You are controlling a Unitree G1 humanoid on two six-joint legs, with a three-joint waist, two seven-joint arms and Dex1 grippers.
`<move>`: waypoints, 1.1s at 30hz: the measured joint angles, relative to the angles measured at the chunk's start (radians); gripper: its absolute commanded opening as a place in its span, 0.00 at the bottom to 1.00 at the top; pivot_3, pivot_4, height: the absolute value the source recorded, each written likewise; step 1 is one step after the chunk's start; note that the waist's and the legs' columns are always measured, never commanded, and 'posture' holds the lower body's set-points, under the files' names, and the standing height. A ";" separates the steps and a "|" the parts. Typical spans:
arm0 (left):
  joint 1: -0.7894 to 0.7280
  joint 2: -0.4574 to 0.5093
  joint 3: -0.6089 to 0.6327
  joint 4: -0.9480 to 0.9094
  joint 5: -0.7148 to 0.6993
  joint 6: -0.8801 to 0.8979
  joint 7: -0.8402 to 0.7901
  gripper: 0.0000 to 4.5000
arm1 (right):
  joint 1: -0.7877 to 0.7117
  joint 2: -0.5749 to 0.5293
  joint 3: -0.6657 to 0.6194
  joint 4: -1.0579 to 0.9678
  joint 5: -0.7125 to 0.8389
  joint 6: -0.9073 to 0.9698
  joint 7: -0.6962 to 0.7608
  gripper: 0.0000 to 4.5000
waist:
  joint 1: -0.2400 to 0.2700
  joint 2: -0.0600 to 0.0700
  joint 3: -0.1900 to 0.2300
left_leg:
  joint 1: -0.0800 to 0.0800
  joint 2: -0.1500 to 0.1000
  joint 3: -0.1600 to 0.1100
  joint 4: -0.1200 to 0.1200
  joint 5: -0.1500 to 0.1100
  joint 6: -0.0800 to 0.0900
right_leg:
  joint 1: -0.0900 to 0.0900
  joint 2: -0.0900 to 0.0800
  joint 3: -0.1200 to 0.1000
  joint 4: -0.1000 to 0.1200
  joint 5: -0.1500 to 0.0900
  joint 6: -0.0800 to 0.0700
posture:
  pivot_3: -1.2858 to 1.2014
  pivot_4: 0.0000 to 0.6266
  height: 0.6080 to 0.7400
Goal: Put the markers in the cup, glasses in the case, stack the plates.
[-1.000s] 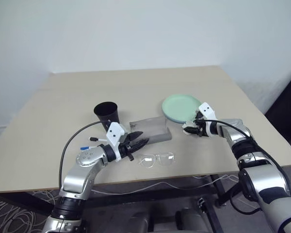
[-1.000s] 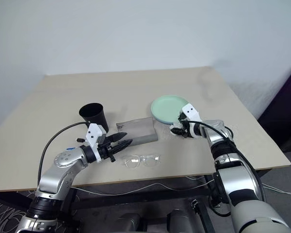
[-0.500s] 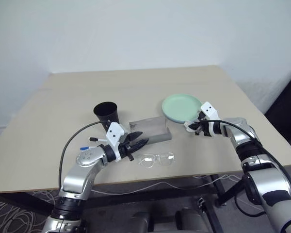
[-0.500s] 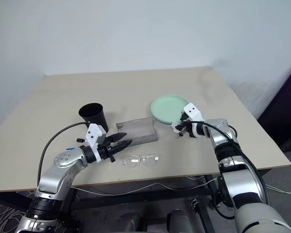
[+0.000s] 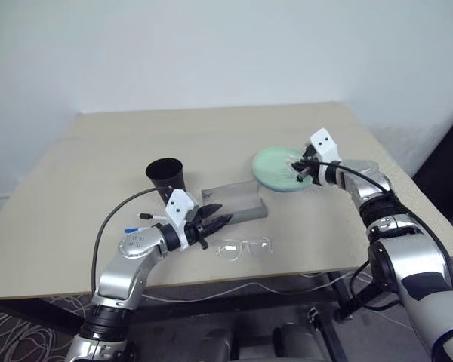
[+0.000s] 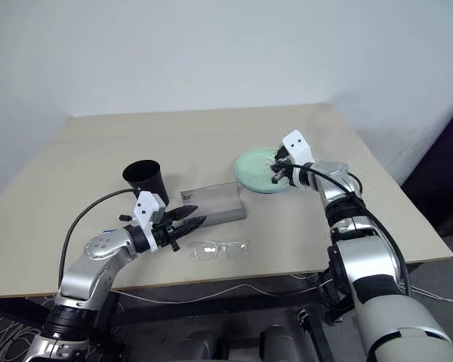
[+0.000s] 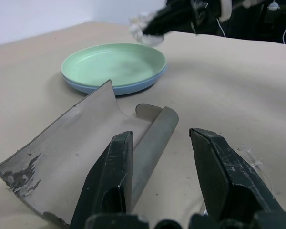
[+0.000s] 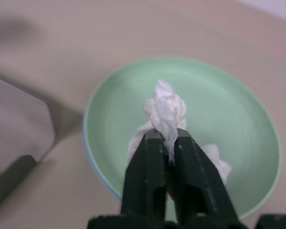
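Note:
The mint green plate (image 5: 274, 166) lies stacked on the light blue plate (image 7: 119, 88) at the table's right. Just above them my right gripper (image 8: 164, 137) is shut on a crumpled white tissue (image 8: 166, 110). My left gripper (image 5: 220, 221) stands open and empty, hovering by the near edge of the grey case (image 5: 235, 201), whose frosted lid (image 7: 71, 143) is raised. The clear glasses (image 5: 244, 246) lie on the table just in front of that gripper. The black cup (image 5: 166, 177) stands upright left of the case. Two markers (image 5: 136, 225) lie partly hidden behind my left forearm.
The tan table (image 5: 211, 136) has bare room at the back and on the far left. Its front edge (image 5: 302, 270) runs close below the glasses. A black cable (image 5: 106, 226) loops off my left arm over the markers.
My right gripper shut on the tissue beside the plates, then rose and moved back until it hangs over the green plate. The left arm kept still.

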 measured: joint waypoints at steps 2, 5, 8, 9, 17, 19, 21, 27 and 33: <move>0.000 0.001 0.000 0.000 0.000 0.000 0.001 0.43 | -0.012 0.005 0.000 0.052 -0.006 -0.034 -0.015 0.40 | 0.000 0.000 0.000 | 0.000 0.000 0.000 -0.001 0.000 0.000 | 0.000 0.000 0.000 0.000 0.000 0.000 | 0.52 0.00 1.00; 0.005 0.003 0.001 0.000 0.000 0.001 0.004 0.43 | -0.031 0.006 -0.007 0.083 -0.007 -0.065 -0.028 0.61 | 0.000 0.000 0.000 | 0.000 0.000 0.000 -0.001 0.000 0.000 | -0.001 0.000 0.001 0.000 0.000 0.000 | 0.52 0.00 1.00; 0.009 0.007 0.001 -0.001 -0.001 0.005 0.005 0.43 | -0.042 0.006 -0.018 0.090 -0.006 -0.091 -0.029 0.83 | 0.000 0.000 0.000 | 0.001 0.000 0.000 -0.001 0.000 0.000 | 0.000 0.001 0.001 0.000 0.000 0.000 | 0.52 0.00 1.00; 0.009 0.009 0.001 -0.003 -0.001 0.006 0.005 0.43 | -0.042 0.006 -0.018 0.091 -0.006 -0.099 -0.028 0.83 | -0.001 0.000 0.000 | 0.001 0.000 0.000 -0.001 0.000 0.000 | 0.000 0.001 0.001 0.000 0.000 0.000 | 0.52 0.00 1.00; 0.007 0.027 0.001 -0.007 -0.002 0.011 -0.007 0.43 | 0.003 -0.005 -0.015 0.067 -0.019 -0.174 -0.004 0.83 | 0.000 0.000 0.000 | 0.001 0.000 0.000 -0.001 0.000 0.000 | 0.000 0.001 0.001 0.000 0.000 0.000 | 0.52 0.00 1.00; -0.009 0.042 0.000 -0.007 -0.004 0.024 -0.027 0.43 | 0.057 -0.021 -0.010 0.007 -0.014 -0.200 0.076 0.83 | 0.001 0.000 0.000 | 0.000 0.000 0.000 -0.001 0.000 0.000 | 0.001 0.001 0.000 0.000 0.000 0.000 | 0.52 0.00 1.00; -0.046 0.067 -0.008 -0.004 -0.011 0.044 -0.068 0.43 | 0.130 -0.050 -0.001 -0.081 0.000 -0.229 0.184 0.83 | 0.001 0.000 0.000 | 0.000 0.000 0.000 0.000 0.000 0.000 | 0.001 0.001 0.000 0.000 0.000 0.000 | 0.52 0.00 1.00; -0.192 0.195 -0.100 0.037 -0.021 0.110 -0.298 0.43 | 0.304 -0.102 0.029 -0.277 0.013 -0.254 0.367 0.83 | -0.007 0.000 0.000 | 0.002 0.001 0.001 0.001 0.000 0.000 | 0.003 0.001 0.000 0.000 -0.001 -0.001 | 0.52 0.00 1.00; -0.379 0.258 -0.253 0.175 0.036 0.092 -0.554 0.43 | 0.354 -0.107 0.038 -0.335 0.015 -0.255 0.380 0.83 | -0.006 0.000 0.000 | 0.003 0.004 0.002 0.001 0.000 0.000 | 0.004 0.001 -0.001 0.001 -0.002 -0.002 | 0.52 0.00 1.00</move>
